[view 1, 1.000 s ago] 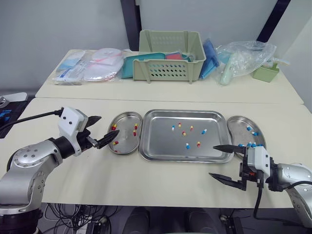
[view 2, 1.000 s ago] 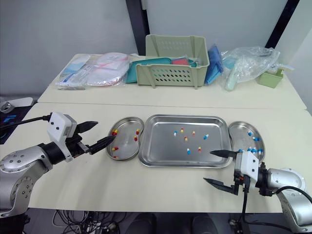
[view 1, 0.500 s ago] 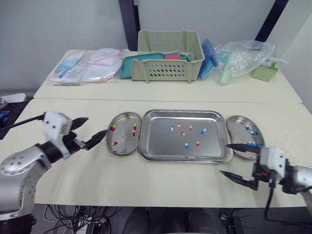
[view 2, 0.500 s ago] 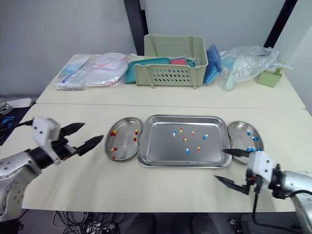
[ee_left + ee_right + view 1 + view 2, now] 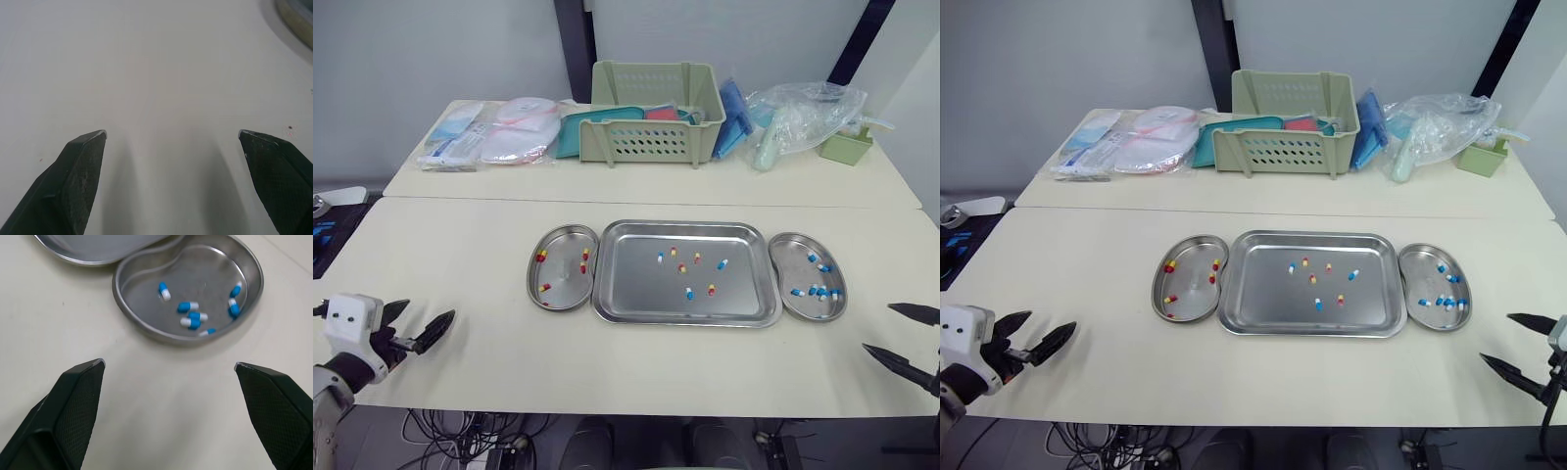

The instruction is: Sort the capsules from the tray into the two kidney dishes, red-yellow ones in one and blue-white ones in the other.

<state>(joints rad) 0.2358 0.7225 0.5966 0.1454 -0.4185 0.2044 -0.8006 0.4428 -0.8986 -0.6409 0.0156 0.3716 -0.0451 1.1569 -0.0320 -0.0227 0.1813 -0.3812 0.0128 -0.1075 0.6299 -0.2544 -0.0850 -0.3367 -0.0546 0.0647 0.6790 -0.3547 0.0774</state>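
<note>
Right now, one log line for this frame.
left pincer: open, empty, over bare table | right pincer: open, empty, near blue-white dish | tray: capsules of both colours remain | sort: unfinished

The steel tray (image 5: 636, 289) lies flat at the centre of the frame before me, with a few red-yellow capsules (image 5: 711, 289) and blue-white capsules (image 5: 688, 293) scattered loose across it. Just beside its left rim, the left kidney dish (image 5: 564, 284) holds only red-yellow ones. Just beside its right rim, the right kidney dish (image 5: 800, 272) holds only blue-white ones.
</note>
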